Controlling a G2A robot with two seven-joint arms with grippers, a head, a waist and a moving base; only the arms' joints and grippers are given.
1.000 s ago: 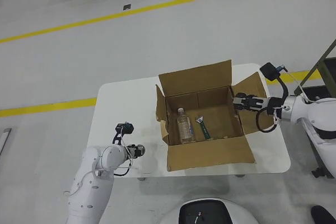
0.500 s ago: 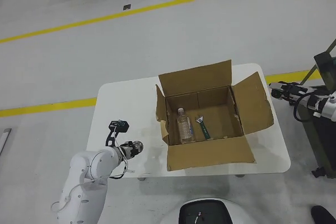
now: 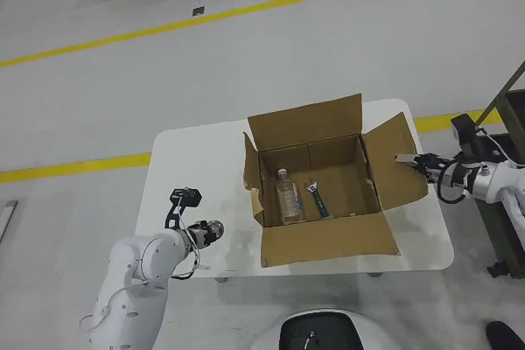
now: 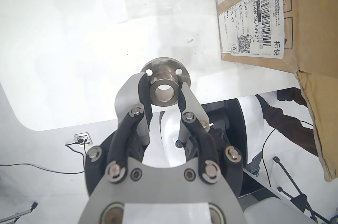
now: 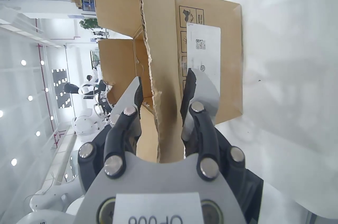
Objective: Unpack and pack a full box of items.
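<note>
The box (image 3: 319,188) sits on the right half of the table (image 3: 192,166), all four flaps spread open. Inside, a bottle (image 3: 287,196) and a green-handled tool (image 3: 317,200) lie side by side on its floor. The right gripper (image 5: 163,79) straddles the right flap (image 3: 401,166), fingers apart with the torn cardboard edge between them. The left gripper (image 4: 164,89) is clamped on a metal flange (image 4: 163,82) over the table's near edge, well apart from the box. Bare tabletop lies left of the box; the near flap (image 3: 328,241) reaches almost to the table's front edge.
</note>
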